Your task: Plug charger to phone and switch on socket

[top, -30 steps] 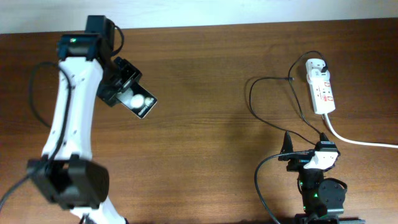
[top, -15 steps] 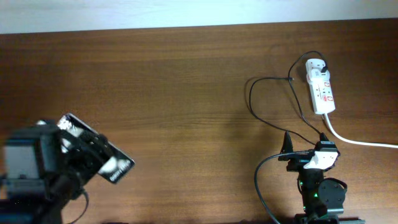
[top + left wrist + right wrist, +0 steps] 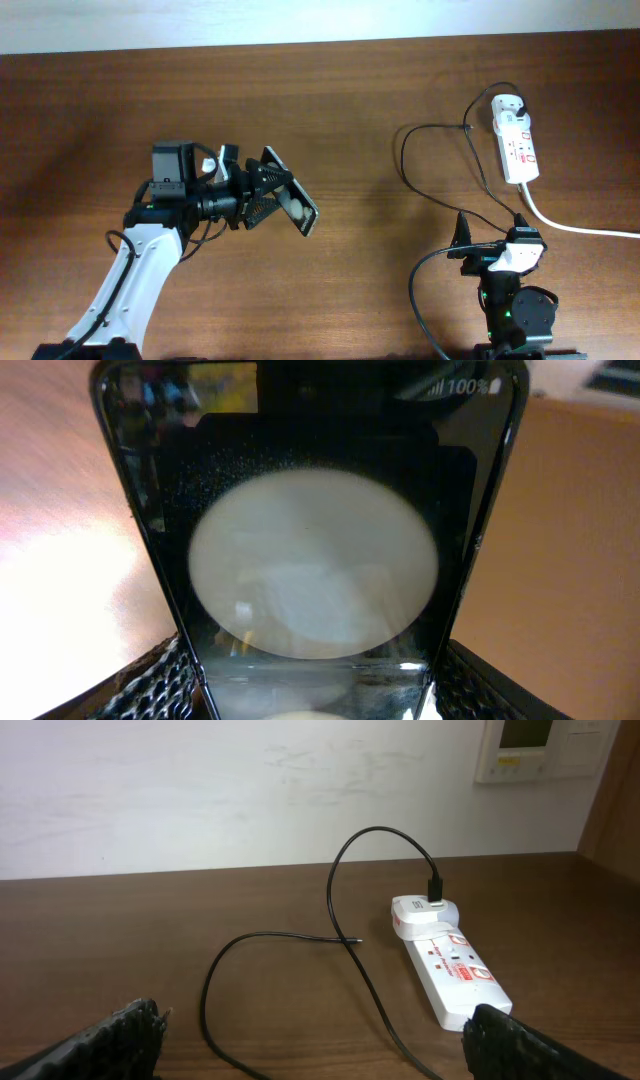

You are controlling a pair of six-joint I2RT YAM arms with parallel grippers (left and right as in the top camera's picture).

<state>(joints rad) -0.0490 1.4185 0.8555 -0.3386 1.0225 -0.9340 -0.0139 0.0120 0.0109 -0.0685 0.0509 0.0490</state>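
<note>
My left gripper (image 3: pixel 262 196) is shut on the phone (image 3: pixel 296 206) and holds it tilted above the table, left of centre. In the left wrist view the phone (image 3: pixel 310 560), black with a white round patch, fills the frame between my fingers (image 3: pixel 315 695). The socket (image 3: pixel 515 140) lies at the far right, and it also shows in the right wrist view (image 3: pixel 450 970). The charger (image 3: pixel 405 160) is plugged into the socket's far end. Its cable (image 3: pixel 335 880) loops over the table and its connector tip (image 3: pixel 355 942) lies free. My right gripper (image 3: pixel 492 232) is open and empty, short of the cable (image 3: pixel 315 1050).
The socket's thick white cord (image 3: pixel 575 229) runs off to the right edge. A pale wall (image 3: pixel 250 790) stands behind the table's far edge. Bare brown wood (image 3: pixel 340 110) lies between the two arms.
My left arm has swung with the phone from the far left, through the front left corner, to left of centre. The right arm, cable and socket have not moved.
</note>
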